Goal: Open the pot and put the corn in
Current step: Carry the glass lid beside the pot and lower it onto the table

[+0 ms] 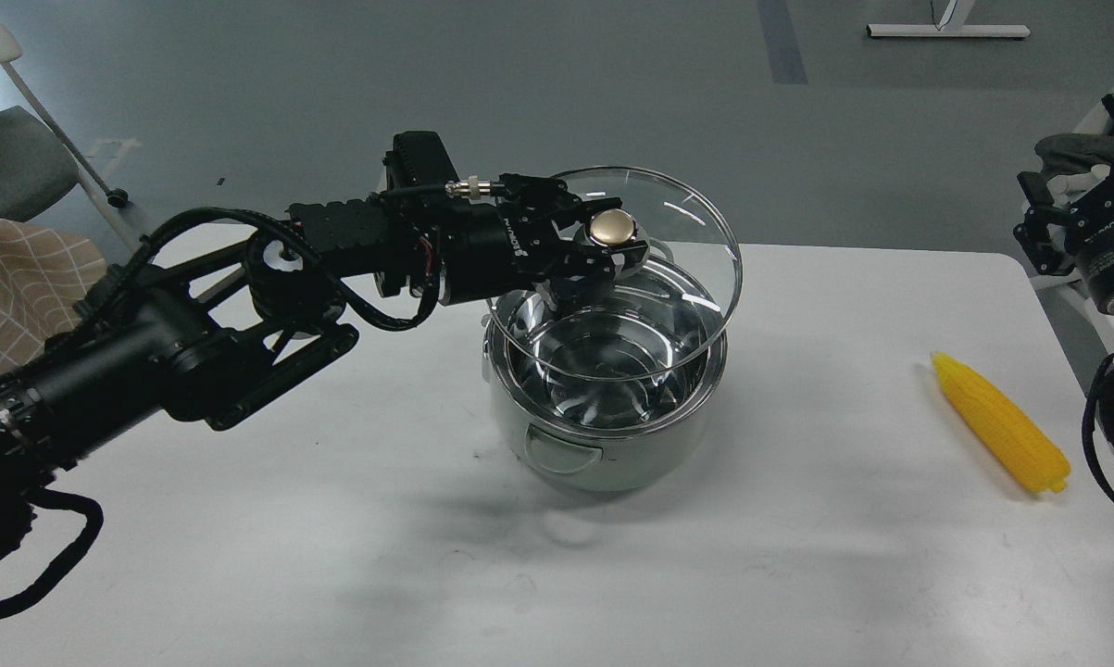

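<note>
A round glass lid with a gold knob was held by the left claw, tilted above the grey-green steel pot; it was best carried well clear of the pot before release.

Left pincer grips glass lid above pot; corn lies right.

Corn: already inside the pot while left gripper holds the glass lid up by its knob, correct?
Not quite. The head view shows the corn lying on the table, right of the pot, not inside. The left gripper does hold the glass lid up by its knob.
</note>
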`<state>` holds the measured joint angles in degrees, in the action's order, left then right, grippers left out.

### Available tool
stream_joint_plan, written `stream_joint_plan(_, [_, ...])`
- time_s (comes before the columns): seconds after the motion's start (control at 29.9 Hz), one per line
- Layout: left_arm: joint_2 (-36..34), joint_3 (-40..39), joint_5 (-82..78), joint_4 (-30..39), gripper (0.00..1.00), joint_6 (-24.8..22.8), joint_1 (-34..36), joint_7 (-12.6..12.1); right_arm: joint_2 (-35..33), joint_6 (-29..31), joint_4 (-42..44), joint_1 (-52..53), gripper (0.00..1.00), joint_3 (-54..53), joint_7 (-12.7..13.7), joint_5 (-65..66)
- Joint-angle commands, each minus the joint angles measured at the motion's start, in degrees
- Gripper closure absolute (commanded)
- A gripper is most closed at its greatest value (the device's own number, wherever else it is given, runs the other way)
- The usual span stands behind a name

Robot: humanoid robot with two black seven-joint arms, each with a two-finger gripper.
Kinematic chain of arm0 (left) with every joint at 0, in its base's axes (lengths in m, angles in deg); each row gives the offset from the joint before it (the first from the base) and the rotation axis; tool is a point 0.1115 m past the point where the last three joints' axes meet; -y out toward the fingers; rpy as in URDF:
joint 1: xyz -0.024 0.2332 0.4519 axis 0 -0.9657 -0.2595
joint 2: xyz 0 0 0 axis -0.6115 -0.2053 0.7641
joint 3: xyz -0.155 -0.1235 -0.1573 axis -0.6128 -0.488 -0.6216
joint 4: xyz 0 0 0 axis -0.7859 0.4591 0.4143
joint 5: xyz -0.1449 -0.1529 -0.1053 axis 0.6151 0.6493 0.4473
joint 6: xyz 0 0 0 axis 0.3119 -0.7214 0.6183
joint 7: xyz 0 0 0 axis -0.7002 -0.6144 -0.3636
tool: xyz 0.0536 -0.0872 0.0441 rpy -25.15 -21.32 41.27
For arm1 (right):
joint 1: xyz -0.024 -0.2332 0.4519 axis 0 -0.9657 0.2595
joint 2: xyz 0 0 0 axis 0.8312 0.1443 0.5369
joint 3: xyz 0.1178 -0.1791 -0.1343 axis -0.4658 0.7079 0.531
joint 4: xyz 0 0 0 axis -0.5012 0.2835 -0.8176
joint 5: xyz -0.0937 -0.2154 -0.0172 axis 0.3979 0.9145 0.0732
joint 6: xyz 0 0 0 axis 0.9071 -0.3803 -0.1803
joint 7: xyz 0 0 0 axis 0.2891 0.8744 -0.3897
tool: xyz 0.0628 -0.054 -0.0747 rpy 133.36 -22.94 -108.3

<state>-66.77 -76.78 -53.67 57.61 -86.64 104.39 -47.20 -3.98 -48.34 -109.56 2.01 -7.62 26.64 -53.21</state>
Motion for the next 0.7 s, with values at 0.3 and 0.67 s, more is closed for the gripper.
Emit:
stream_joint_plan(0.3, [-25.5,-3.7,0.0,1.4,0.94,10.9,-11.0,1.6,-0.1,0.0,-0.4,-0.2,0.0,0.0,0.0,0.0])
stream_joint_plan(0.67, [-27.3,-9.5,4.3,-3.1,0.93,22.9,-32.5,1.6,0.1,0.1,-0.4,-0.6,0.0,0.0,0.0,0.0])
